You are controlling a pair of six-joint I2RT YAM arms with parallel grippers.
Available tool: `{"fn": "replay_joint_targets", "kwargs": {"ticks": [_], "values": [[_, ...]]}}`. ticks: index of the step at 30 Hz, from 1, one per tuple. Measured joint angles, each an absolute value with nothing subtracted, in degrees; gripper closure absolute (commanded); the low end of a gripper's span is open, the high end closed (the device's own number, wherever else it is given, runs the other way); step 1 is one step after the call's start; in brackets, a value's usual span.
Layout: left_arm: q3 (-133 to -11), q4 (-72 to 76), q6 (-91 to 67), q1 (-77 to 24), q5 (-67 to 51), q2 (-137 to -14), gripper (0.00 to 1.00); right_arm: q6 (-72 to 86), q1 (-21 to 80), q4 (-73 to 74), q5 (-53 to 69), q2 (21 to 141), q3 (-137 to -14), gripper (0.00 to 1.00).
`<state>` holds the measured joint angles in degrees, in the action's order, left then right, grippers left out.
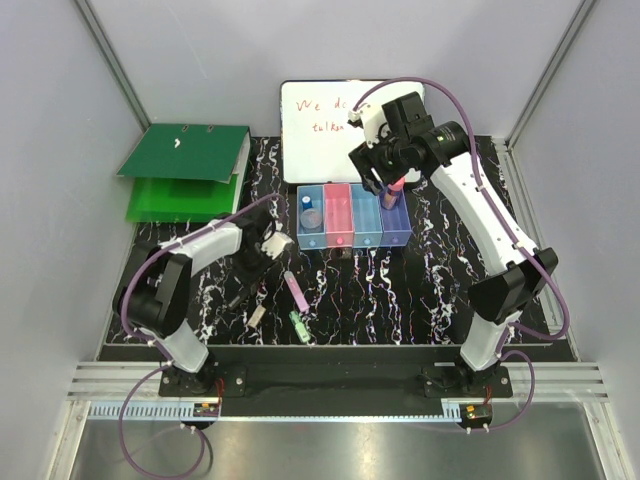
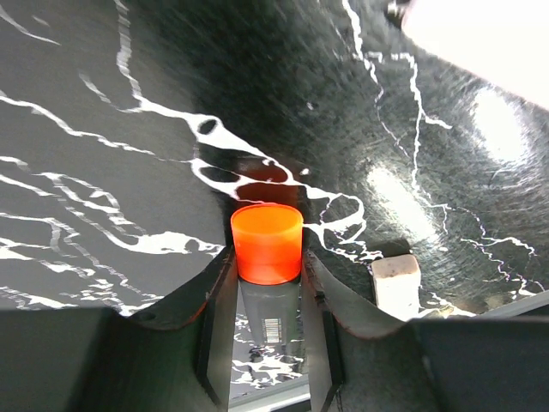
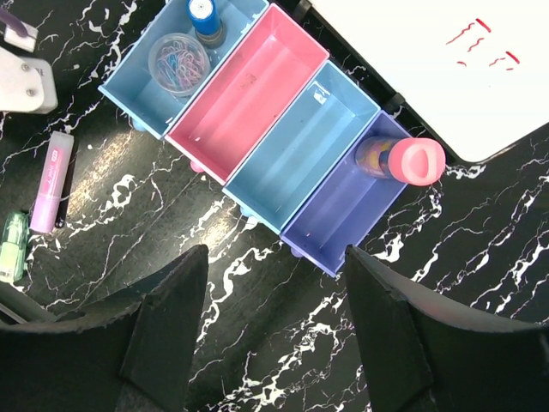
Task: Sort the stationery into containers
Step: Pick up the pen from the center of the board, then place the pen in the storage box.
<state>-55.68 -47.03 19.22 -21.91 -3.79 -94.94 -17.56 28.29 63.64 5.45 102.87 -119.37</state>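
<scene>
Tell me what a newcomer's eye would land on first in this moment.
The glowing orange-red piece, pinched in the left claw over the black marbled table, dominates the left wrist view. Next comes the row of four pastel bins at mid-table, with the pink-capped tube standing in the purple bin at the right end while the right claw hangs open above.
</scene>
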Motion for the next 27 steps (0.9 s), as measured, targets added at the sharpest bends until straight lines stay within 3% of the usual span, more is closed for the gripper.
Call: {"fn": "replay_joint_targets", "kwargs": {"ticks": [16, 27], "values": [[-85.56, -53.95, 14.94, -21.91, -11.64, -91.02, 1.0, -15.25, 21.5, 57.56, -6.7, 94.43, -103.88, 0.22], [-107.7, -54.61, 7.49, -24.51, -26.5, -109.08, 1.0, -13.63, 17.21, 54.87, -10.98, 91.61, -99.15, 0.21]]}}
